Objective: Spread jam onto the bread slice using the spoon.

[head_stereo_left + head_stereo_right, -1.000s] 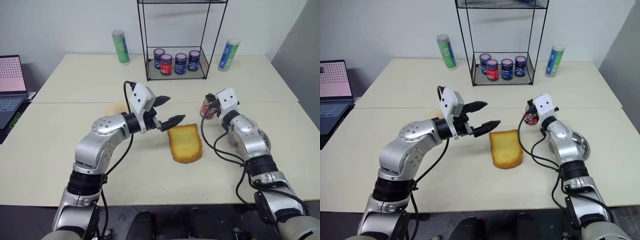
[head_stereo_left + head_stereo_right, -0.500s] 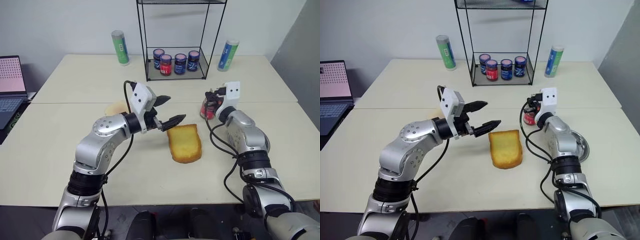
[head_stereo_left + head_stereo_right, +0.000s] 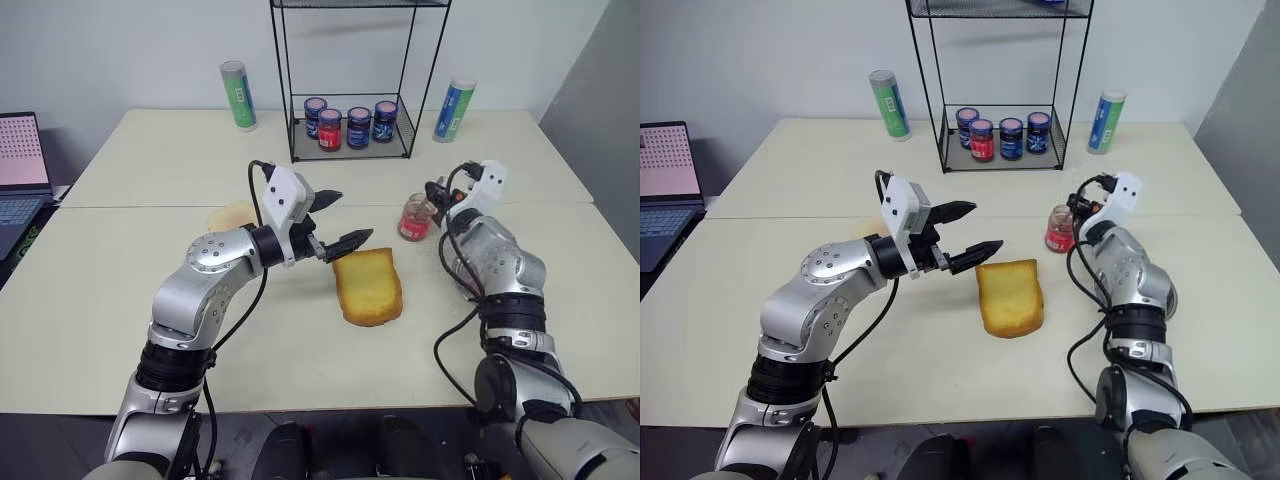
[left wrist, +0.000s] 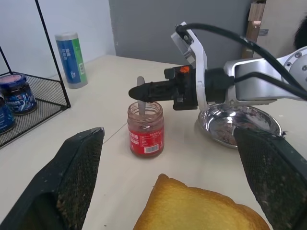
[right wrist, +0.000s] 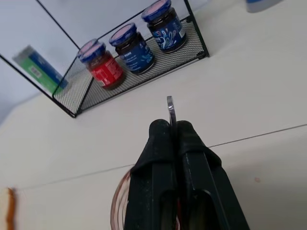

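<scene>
The bread slice (image 3: 368, 285) lies flat at the table's middle, thick and golden with a darker crust. To its right stands an open red-labelled glass jar (image 4: 145, 136) with red jam (image 4: 145, 118) showing through the glass. The spoon (image 4: 140, 81) stands upright in that jar, bowl hidden inside. My right gripper (image 4: 136, 92) is level above the jar's mouth and shut on the spoon's handle (image 5: 170, 108). My left gripper (image 3: 348, 218) hovers open just left of the bread's far edge, holding nothing.
A steel dish (image 4: 207, 115) sits right of the jar, under my right forearm. A wire rack (image 3: 300, 150) with several lidded jars stands behind, flanked by a green tube (image 3: 238, 95) and a blue tube (image 3: 452, 110). A pale thin slice (image 3: 232, 214) and a laptop (image 3: 22, 165) lie left.
My right wrist has rolled and the back of the hand has swung right, so the jar, earlier covered by the hand, now shows in full. The left arm has not moved.
</scene>
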